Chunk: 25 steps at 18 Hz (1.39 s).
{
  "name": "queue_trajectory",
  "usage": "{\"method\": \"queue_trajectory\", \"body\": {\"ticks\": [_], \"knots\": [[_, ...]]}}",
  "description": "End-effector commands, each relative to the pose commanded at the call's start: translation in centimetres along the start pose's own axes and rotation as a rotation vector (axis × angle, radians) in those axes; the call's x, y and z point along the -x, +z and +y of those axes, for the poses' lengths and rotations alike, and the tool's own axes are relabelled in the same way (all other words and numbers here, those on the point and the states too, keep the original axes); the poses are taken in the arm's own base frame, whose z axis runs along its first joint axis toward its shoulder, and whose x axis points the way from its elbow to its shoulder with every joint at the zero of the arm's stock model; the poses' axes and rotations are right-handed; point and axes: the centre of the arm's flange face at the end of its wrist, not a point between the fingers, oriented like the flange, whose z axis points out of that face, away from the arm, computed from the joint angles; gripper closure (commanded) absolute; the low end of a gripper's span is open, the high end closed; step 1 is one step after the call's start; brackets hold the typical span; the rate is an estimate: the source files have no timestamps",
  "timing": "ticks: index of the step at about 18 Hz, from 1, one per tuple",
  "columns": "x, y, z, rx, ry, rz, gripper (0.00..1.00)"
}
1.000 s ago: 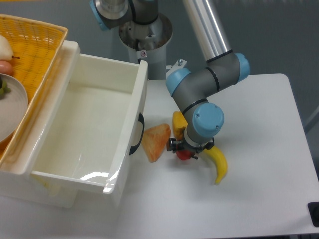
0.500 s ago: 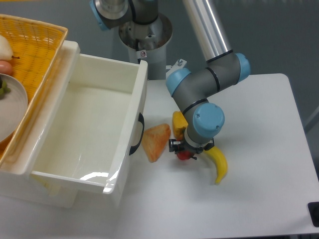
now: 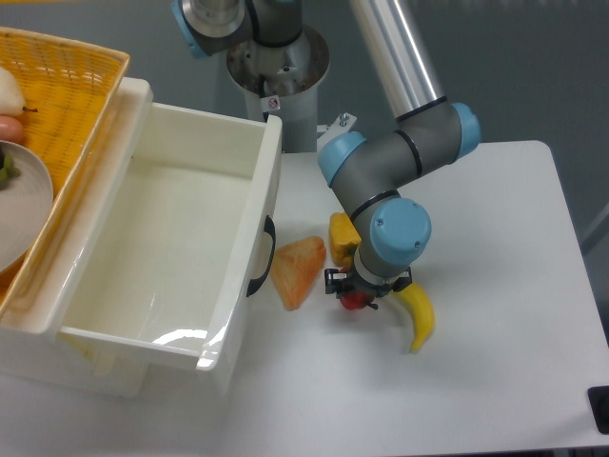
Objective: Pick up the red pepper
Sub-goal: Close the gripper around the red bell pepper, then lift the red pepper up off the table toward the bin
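Note:
The red pepper is small and glossy and sits on the white table just under the arm's wrist, mostly hidden by it. My gripper points straight down over it with its dark fingers on either side of the pepper, still open around it. The yellow pepper is right behind the gripper, partly covered by the wrist. The pale orange wedge lies to the left of the gripper.
A yellow banana lies just right of the gripper. A large white bin stands at the left with a woven yellow basket to the left of it. The arm's base is at the back.
The gripper and wrist have shifted a few pixels right and down, staying on the red pepper. Nothing else has moved.

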Motion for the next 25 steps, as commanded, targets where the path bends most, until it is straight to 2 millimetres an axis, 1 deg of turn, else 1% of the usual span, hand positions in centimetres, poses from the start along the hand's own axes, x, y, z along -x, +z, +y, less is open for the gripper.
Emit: {"method": "queue_trajectory", "body": {"ticks": [4,6,8,10,12,13,15,18,20,23,25], "knots": [[0.0,-1.5,-0.5,-0.025,0.072,-0.014,0.49],[0.4,-2.7,-0.8,-0.041,0.113,-0.024,0.49],[0.4,-4.3,-1.1,-0.064,0.149,-0.040,0.48],[0.5,-5.3,-1.0,-0.073,0.181,-0.054,0.48],[0.7,-6.5,-0.5,-0.055,0.235,-0.112,0.48],[0.7,-6.7,-0.4,-0.039,0.279,-0.138,0.49],[0.3,-7.4,-0.2,-0.017,0.382,-0.183,0.49],[-0.3,-8.9,0.4,-0.028,0.441,-0.199,0.49],[-1.1,-10.5,1.1,-0.036,0.485,-0.202,0.49],[-3.0,-13.4,2.1,-0.061,0.571,-0.227,0.49],[-3.6,-14.5,2.7,-0.056,0.622,-0.222,0.49]]}}
